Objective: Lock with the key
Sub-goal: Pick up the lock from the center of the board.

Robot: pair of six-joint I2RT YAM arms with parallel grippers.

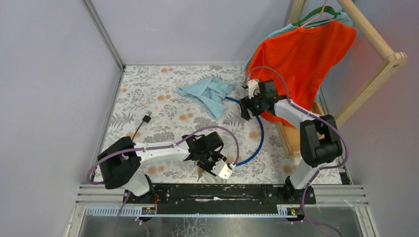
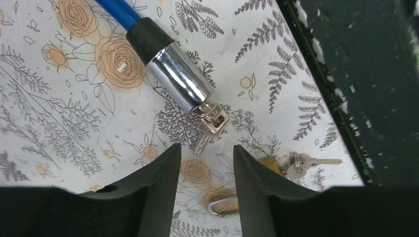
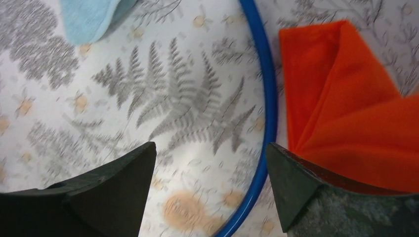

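In the left wrist view a blue cable lock [image 2: 118, 12] ends in a chrome cylinder [image 2: 180, 81] lying on the floral cloth. A small silver key [image 2: 213, 120] sticks out of the cylinder's end, with a second key hanging from it. My left gripper [image 2: 206, 158] hovers just short of that key, open, with nothing between its fingers [image 2: 160, 173]. My right gripper [image 3: 210, 163] is open over the blue cable [image 3: 264, 123], holding nothing. From above, the left gripper [image 1: 203, 170] is near the front edge and the right gripper [image 1: 245, 111] is further back.
A brass padlock [image 2: 269, 164] with a steel shackle [image 2: 222, 206] and its own keys [image 2: 302, 163] lies under my left fingers. The black base rail [image 2: 365, 74] runs close by. A light blue cloth [image 1: 207, 91], an orange shirt [image 1: 301, 54] on a wooden rack, and a black USB plug [image 1: 146, 118] are nearby.
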